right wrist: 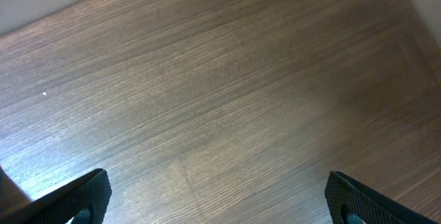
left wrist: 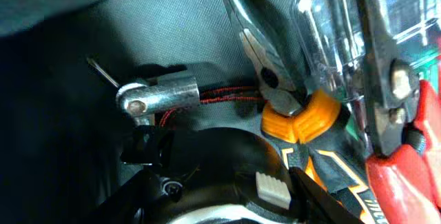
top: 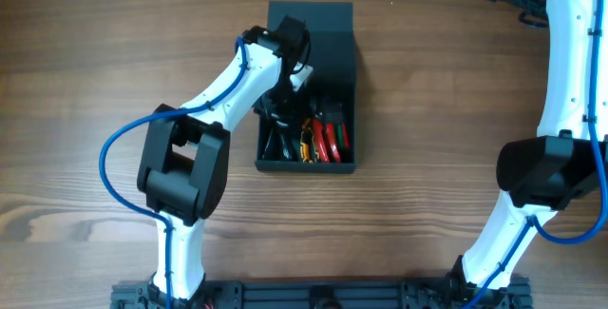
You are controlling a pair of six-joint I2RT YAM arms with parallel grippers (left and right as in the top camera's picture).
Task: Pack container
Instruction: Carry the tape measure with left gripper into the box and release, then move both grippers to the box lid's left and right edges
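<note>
While the left tool (top: 282, 109), sunk among the pliers (left wrist: 303, 117), hides whether it is spread or pinching, the container (top: 304, 166) lies all around it, its lid flap (top: 311, 24) just beyond. Probably stiff, matte and heavy with steel, it wants holding by its walls or flap; the right tool (right wrist: 220, 200), spread, hangs well apart.

White arms (top: 223, 86), black joints (top: 180, 168), blue cables (top: 105, 162)

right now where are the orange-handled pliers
In the overhead view the orange-handled pliers lie inside the container, near its front wall, right beside the red-handled tool.
</note>
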